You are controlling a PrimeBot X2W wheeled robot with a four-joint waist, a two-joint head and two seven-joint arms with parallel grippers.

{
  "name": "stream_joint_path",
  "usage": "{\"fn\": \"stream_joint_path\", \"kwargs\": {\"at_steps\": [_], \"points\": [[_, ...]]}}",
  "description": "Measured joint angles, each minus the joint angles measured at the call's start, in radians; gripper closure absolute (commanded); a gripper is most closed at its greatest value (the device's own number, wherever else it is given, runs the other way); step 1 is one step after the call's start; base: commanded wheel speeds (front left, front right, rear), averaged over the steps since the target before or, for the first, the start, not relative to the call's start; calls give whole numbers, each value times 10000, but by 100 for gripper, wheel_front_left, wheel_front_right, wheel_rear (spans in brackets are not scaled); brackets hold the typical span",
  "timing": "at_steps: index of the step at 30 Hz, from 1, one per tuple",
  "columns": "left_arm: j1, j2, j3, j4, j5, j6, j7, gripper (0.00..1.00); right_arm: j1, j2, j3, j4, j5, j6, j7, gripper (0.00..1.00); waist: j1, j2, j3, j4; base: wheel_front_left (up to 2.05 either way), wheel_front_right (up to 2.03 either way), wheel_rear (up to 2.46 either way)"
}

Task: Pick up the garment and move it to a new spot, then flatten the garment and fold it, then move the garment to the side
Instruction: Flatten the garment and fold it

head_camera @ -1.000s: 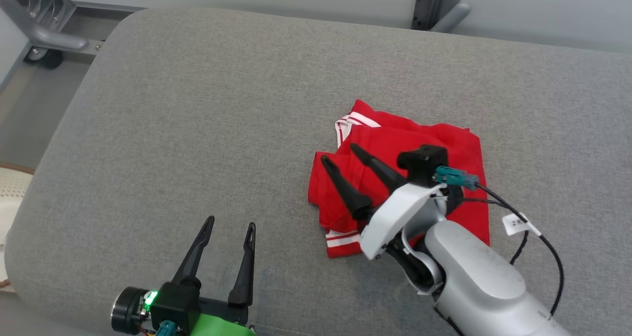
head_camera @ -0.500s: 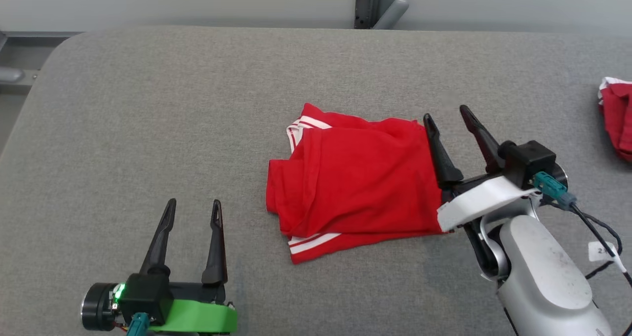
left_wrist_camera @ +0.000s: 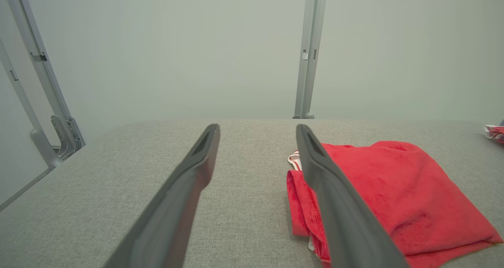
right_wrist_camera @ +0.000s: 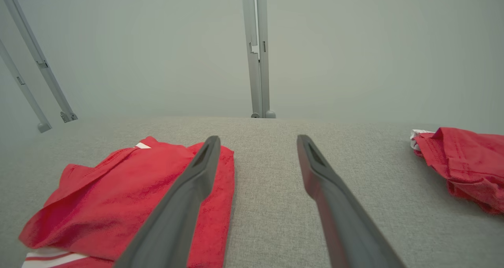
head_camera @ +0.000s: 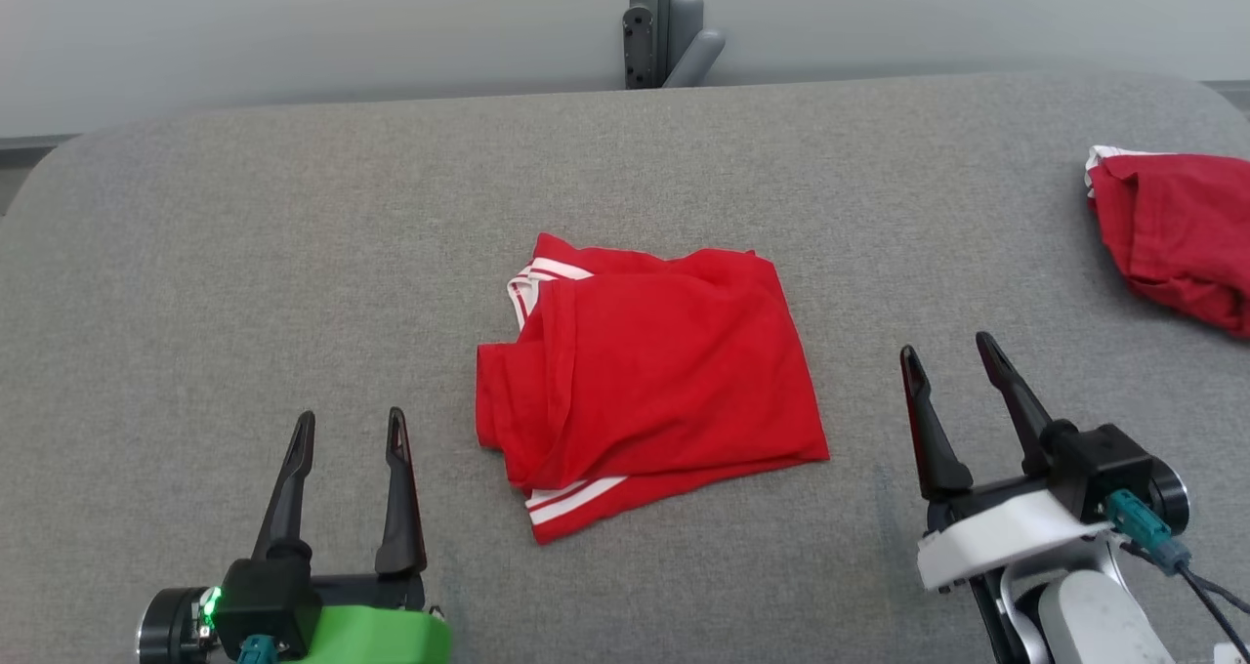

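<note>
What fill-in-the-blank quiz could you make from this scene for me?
1. The folded red cloth garment with white stripes lies ____ the left arm's dark fingers and the right arm's dark fingers.
2. Both pairs of fingers are ____, holding nothing.
3. A second, crumpled red garment sits at the grey fabric-covered table's ____ edge.
Missing words: between; open; right.

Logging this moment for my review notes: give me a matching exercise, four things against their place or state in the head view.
Things: 1 folded garment; 2 second garment; 3 left pincer; 4 right pincer.
Places or states: A open, lower right; B far right edge, partly cut off; C open, lower left; D centre, white stripes showing.
Pairs: 1-D; 2-B; 3-C; 4-A.
</note>
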Motion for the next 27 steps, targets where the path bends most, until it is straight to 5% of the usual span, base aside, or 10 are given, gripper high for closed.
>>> {"fn": "stream_joint_path", "kwargs": {"at_steps": [13,27], "points": [[1023,0,389,127,244,38,0,0,2082,71,-288,-594,-249,0,0,0,0,0,-1186,-222,0,0,0],[1561,-2,487,263,474,-188,0,0,2514,123,-136,-579,-278,0,0,0,0,0,-1712,-357,0,0,0]]}}
